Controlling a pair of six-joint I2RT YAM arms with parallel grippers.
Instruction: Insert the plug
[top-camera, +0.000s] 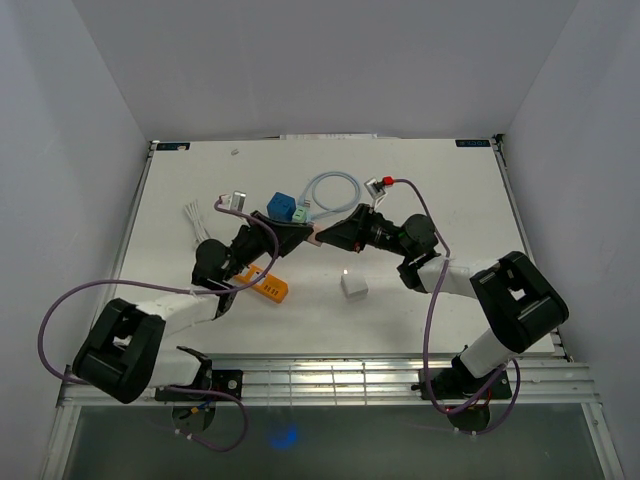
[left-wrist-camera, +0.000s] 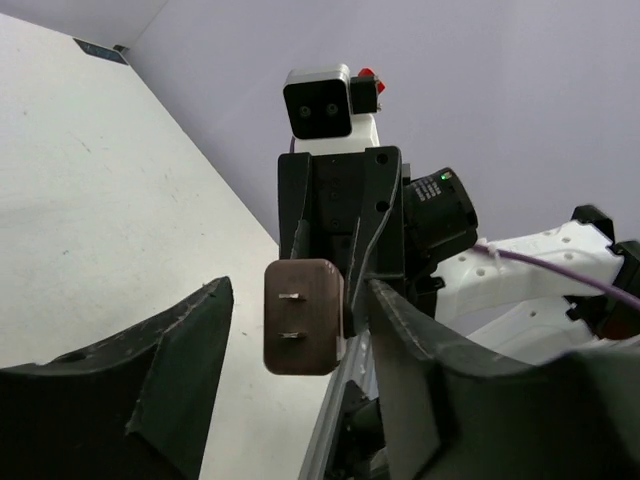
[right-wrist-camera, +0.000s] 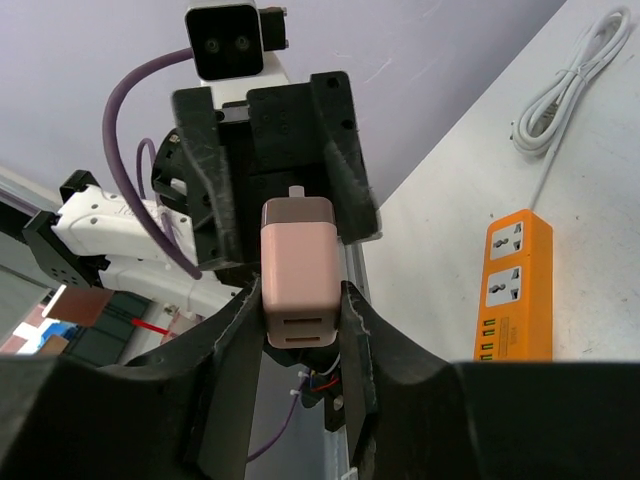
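Note:
A pink plug-in charger (right-wrist-camera: 298, 260) is clamped between the fingers of my right gripper (right-wrist-camera: 300, 305), held in the air above the table with its prongs pointing at the left arm. In the top view the plug (top-camera: 314, 237) sits where the two grippers meet. In the left wrist view its two-prong face (left-wrist-camera: 303, 320) hangs between the spread fingers of my left gripper (left-wrist-camera: 300, 300), close to the right finger and clear of the left one. The orange power strip (top-camera: 268, 284) lies on the table below the left arm; it also shows in the right wrist view (right-wrist-camera: 515, 290).
A white cube charger (top-camera: 354, 287) lies on the table in front of the grippers. A blue adapter (top-camera: 283, 206) and a coiled light-blue cable (top-camera: 335, 190) lie behind them. A white cable bundle (top-camera: 195, 215) lies at the left.

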